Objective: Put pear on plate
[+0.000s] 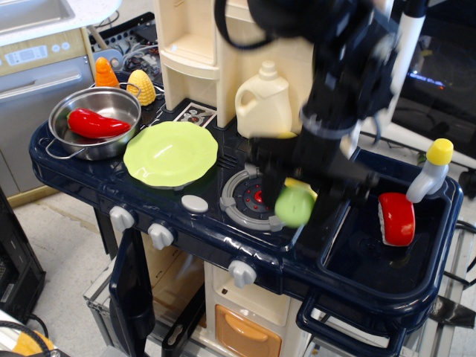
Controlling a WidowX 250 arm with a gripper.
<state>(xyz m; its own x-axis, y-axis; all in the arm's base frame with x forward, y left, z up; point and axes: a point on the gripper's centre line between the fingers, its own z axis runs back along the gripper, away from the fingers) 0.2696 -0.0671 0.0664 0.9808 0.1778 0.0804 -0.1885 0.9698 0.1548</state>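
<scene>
Green: one pear (295, 206) (blurred), one plate (170, 153) | one pot (95, 120) | jaws grasping pear

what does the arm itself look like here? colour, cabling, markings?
The arm is all black with bulky rounded joint housings. A black cable loops along its upper section. The gripper is black too, with a wide crossbar above the jaws. Motion blur hides any markings or labels.

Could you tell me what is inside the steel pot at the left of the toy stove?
A red pepper lies inside the steel pot, resting across its bottom. Nothing else shows in it; the part of the bottom under the pepper is covered.
</scene>
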